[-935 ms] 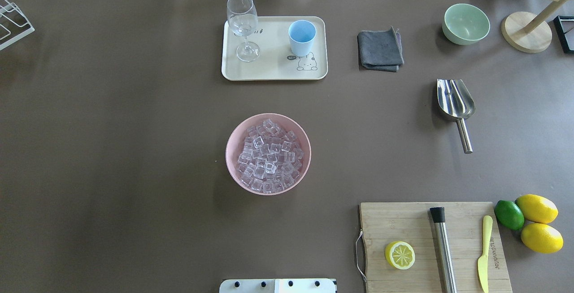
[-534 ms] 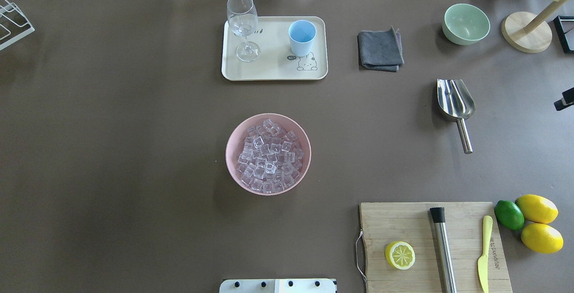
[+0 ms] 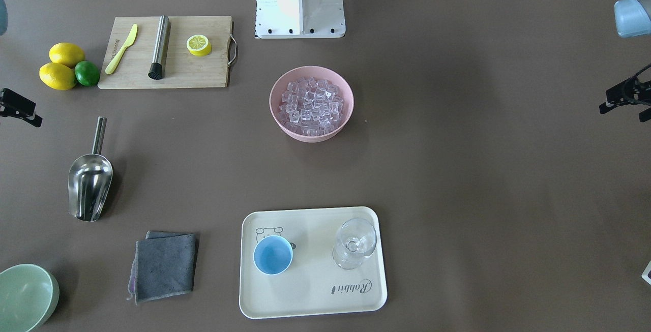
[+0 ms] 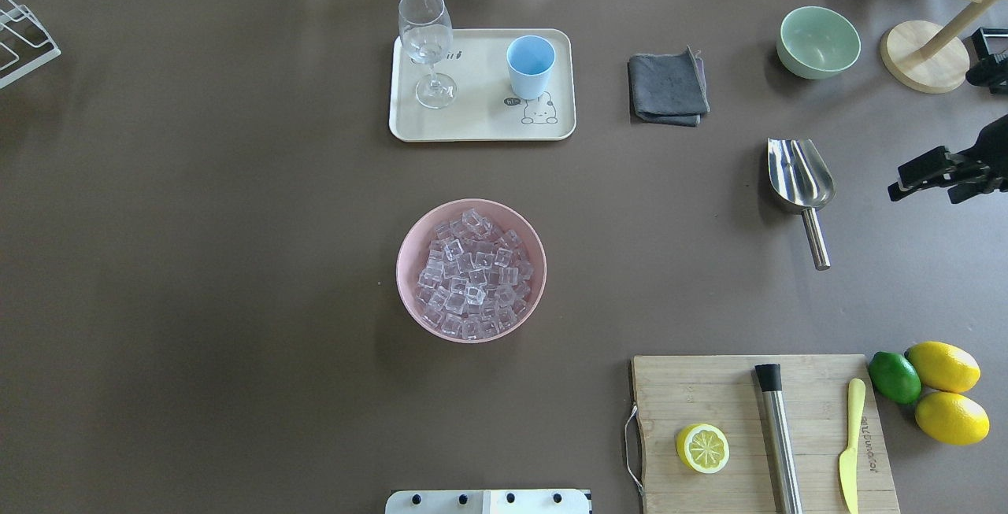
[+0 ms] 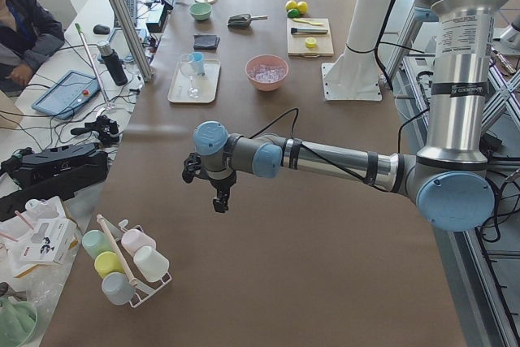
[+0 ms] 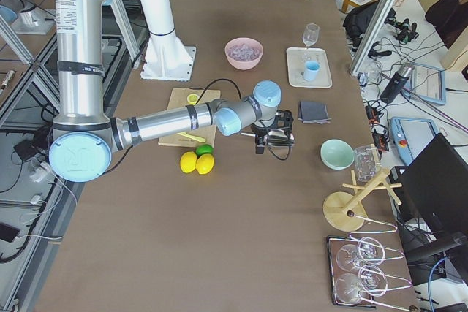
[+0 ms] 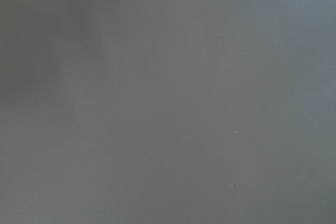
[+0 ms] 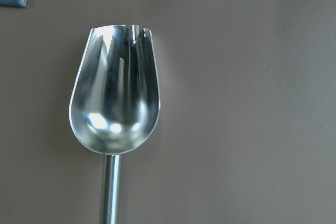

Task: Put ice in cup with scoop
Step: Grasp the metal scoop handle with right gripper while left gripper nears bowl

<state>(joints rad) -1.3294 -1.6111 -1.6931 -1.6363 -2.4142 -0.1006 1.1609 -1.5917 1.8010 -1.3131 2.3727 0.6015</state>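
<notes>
The steel scoop (image 4: pixel 799 175) lies on the table at the right, trough away from me and handle toward me; the right wrist view shows it (image 8: pixel 115 103) from above. My right gripper (image 4: pixel 925 187) hovers open just right of it, apart from it. The ice (image 4: pixel 471 274) fills a pink bowl (image 4: pixel 405 246) at mid-table. The light blue cup (image 4: pixel 530 65) stands empty on a cream tray (image 4: pixel 480 124) at the back. My left gripper (image 3: pixel 621 113) is open and empty, far out over bare table on my left.
A wine glass (image 4: pixel 426 42) stands on the tray beside the cup. A grey cloth (image 4: pixel 668 89), a green bowl (image 4: pixel 817 42) and a wooden stand (image 4: pixel 923 56) lie behind the scoop. A cutting board (image 4: pixel 709 388) with half lemon, steel cylinder and knife sits front right, beside lemons (image 4: pixel 945 392).
My right gripper has come into the overhead view from the right edge and moved left toward the scoop. Nothing on the table has moved.
</notes>
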